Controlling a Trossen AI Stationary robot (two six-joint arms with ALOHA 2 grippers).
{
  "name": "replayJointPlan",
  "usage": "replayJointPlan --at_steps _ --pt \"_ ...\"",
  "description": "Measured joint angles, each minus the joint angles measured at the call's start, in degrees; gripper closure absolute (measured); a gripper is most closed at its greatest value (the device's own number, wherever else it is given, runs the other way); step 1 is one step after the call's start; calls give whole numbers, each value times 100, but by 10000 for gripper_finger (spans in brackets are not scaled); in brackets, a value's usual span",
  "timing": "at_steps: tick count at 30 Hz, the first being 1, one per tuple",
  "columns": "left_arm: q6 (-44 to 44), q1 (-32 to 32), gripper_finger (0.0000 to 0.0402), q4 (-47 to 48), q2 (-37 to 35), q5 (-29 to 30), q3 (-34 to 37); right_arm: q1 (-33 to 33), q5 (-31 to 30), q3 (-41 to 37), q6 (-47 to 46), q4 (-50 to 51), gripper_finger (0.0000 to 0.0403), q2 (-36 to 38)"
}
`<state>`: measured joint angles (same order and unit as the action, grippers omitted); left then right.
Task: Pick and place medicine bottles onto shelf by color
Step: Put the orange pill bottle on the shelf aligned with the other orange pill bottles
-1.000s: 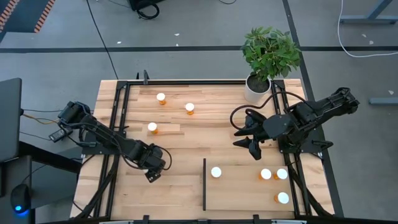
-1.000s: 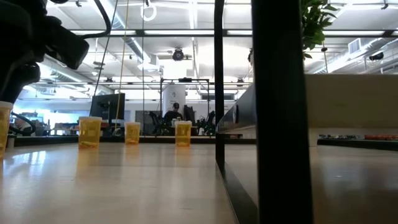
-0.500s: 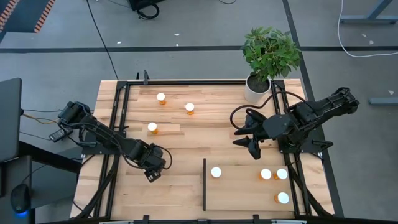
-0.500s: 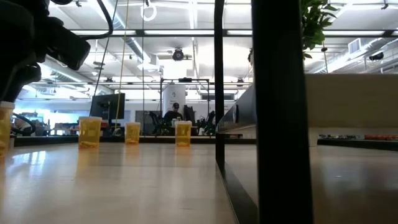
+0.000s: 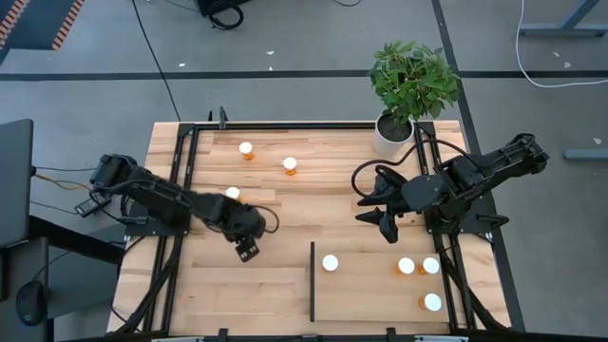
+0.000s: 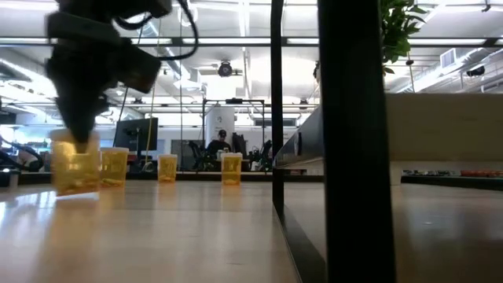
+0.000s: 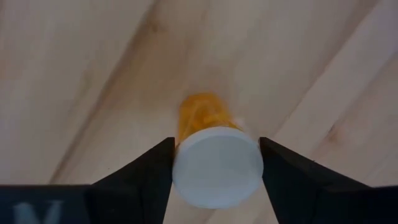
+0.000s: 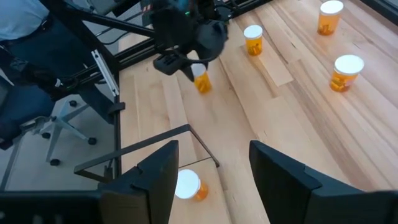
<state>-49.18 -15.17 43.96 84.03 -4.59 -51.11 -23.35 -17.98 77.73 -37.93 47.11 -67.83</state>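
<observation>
My left gripper [image 5: 249,245] is shut on an orange medicine bottle with a white cap [image 7: 216,165], left of the shelf's black strip [image 5: 313,280]. The bottle also shows in the low view [image 6: 76,163] and the right wrist view [image 8: 202,82]. Three orange bottles [image 5: 246,149] [image 5: 290,165] [image 5: 232,194] stand on the tabletop at the far left. Several bottles stand on the light-wood shelf [image 5: 370,290], one near the strip [image 5: 330,262] and three at the right [image 5: 430,266]. My right gripper [image 5: 385,217] is open and empty, beyond the shelf's far edge. My left gripper pinches the bottle's white cap [image 7: 184,169] between its two fingers, one on each side. The fingers come from above and point down. The bottle stands upright below them [image 6: 76,163]; whether its base touches the table, I cannot tell.
A white pot with a green plant [image 5: 391,136] stands at the far right corner. Black rails [image 5: 180,180] run along the table's left and right sides. Bare planks lie between the left gripper and the strip. A person's sleeve and a chair [image 8: 37,68] show beyond the table.
My left gripper has gone toward the table's right edge and a little toward the far edge, now shut on the orange bottle. The bottle has gone along with it, upright, closer to the shelf's black strip. My right arm has kept still.
</observation>
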Motion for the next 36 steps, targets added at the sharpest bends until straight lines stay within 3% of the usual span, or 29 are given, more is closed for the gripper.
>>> replayJointPlan --at_steps 7,14,19,27,36 --pt "847 692 179 -228 9 -123 -126 -1 0 1 -2 -2 199 -1" --pt "2191 1112 185 138 732 -8 -1161 0 0 2 -124 -2 199 -2" --pt "2967 1329 179 506 1646 2 -2198 -2 25 4 -385 16 199 -2" --pt "4056 1636 179 1362 3064 3 -4367 -5 695 4 -788 82 199 19" --pt "4571 1765 174 1908 4224 3 -6288 -336 1011 227 -1202 545 199 539"
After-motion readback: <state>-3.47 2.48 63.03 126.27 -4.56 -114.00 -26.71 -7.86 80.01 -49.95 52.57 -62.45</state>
